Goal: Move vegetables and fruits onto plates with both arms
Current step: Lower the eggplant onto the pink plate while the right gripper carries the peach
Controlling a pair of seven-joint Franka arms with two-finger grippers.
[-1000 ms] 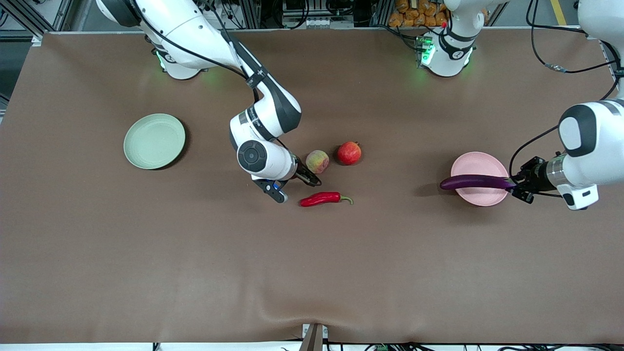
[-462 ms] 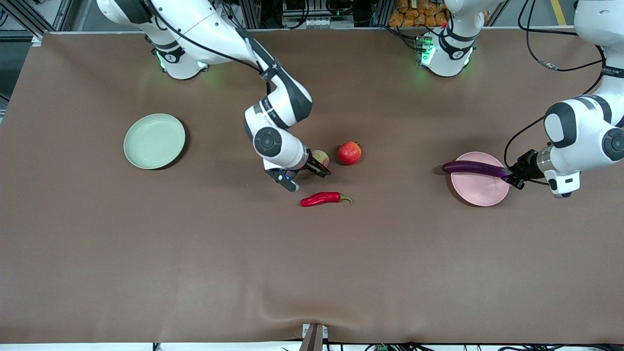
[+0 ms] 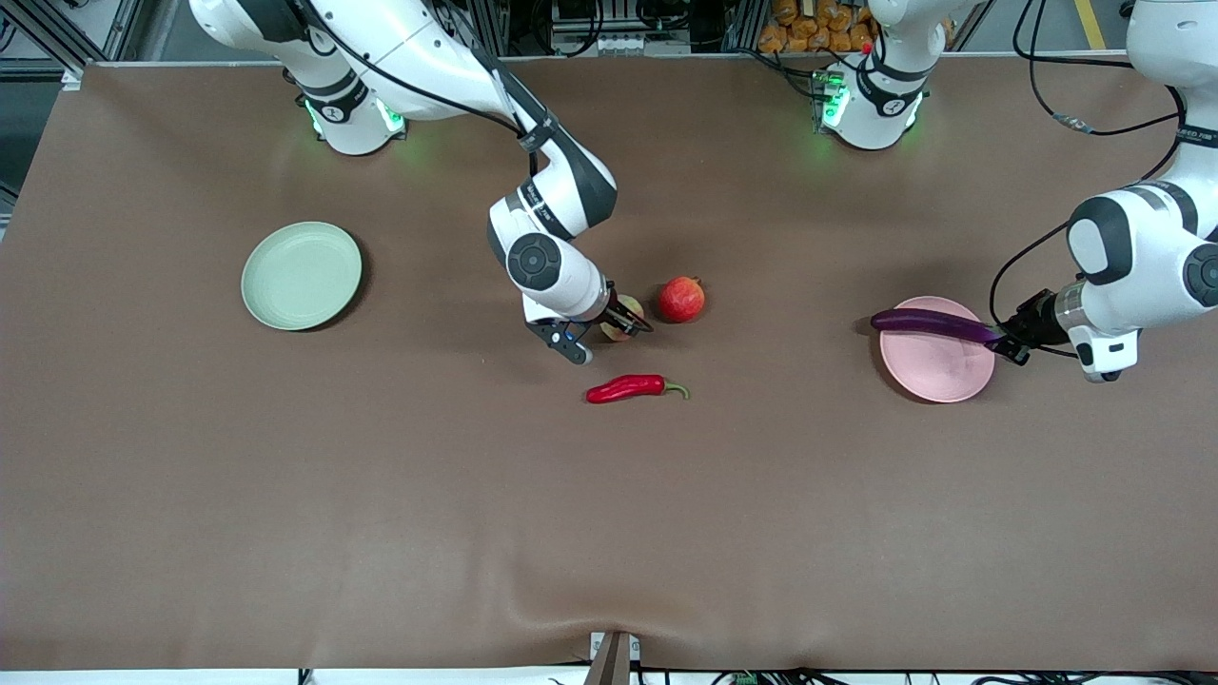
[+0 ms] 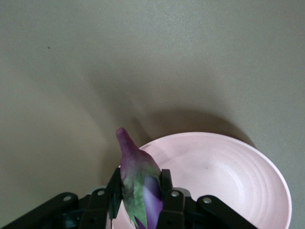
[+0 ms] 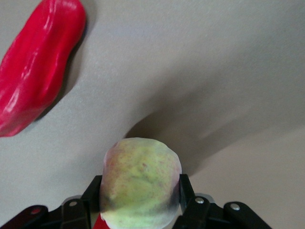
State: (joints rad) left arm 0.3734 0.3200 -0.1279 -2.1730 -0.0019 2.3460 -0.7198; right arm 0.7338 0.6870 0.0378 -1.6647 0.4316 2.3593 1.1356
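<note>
My right gripper (image 3: 628,322) is shut on the yellowish-pink peach (image 3: 629,306) at the table's middle; in the right wrist view the peach (image 5: 140,183) fills the gap between the fingers (image 5: 139,192). The red apple-like fruit (image 3: 681,299) sits just beside it. The red chili pepper (image 3: 628,388) lies nearer the front camera and shows in the right wrist view (image 5: 38,71). My left gripper (image 3: 1001,338) is shut on the stem end of the purple eggplant (image 3: 928,323), holding it over the pink plate (image 3: 937,373). The left wrist view shows gripper (image 4: 139,200), eggplant (image 4: 136,174) and plate (image 4: 228,176).
The pale green plate (image 3: 302,276) lies empty toward the right arm's end of the table. Brown cloth covers the table. The arm bases stand along the table's edge farthest from the front camera.
My right gripper has moved onto the peach and closed round it. My left gripper has carried the eggplant a little way across the pink plate and swung its wrist.
</note>
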